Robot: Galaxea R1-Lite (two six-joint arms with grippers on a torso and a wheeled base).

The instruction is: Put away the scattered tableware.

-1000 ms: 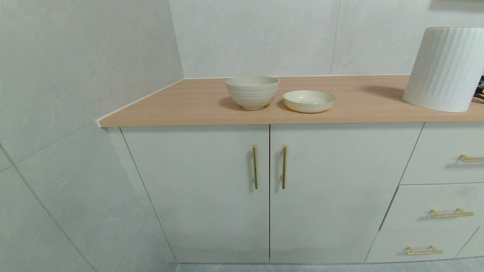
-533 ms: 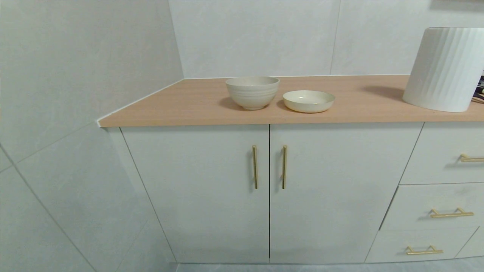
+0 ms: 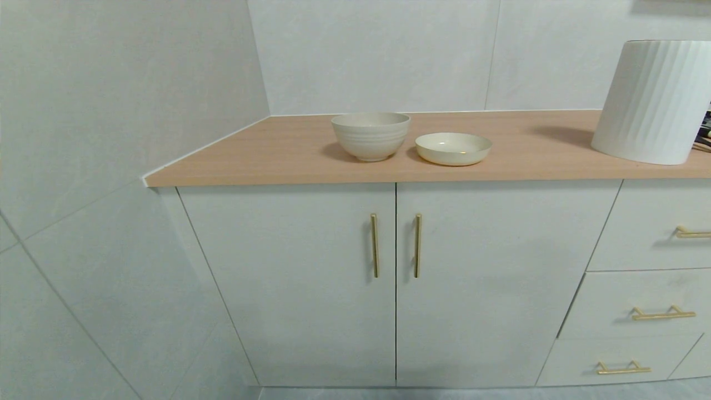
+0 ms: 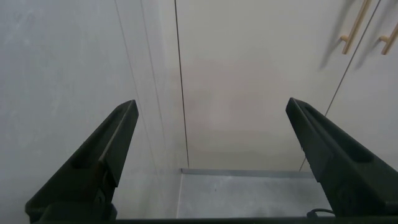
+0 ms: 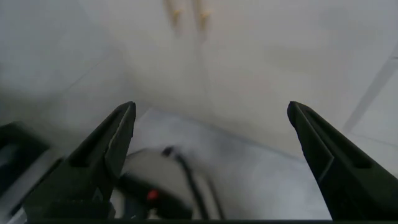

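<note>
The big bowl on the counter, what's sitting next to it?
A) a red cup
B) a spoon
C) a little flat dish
C: a shallow dish sits just to the right of the deep bowl on the wooden countertop, with a small gap between them.

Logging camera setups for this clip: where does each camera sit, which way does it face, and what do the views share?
Head view: on the head, looking forward and down at the countertop with bowl and dish, cabinet doors below.
Left wrist view: on the left wrist, facing the cabinet doors' foot and floor; the open left gripper frames it.
Right wrist view: on the right wrist, facing floor and cabinet doors; the open right gripper frames it.
Shared: all three catch the gold door handles.
</note>
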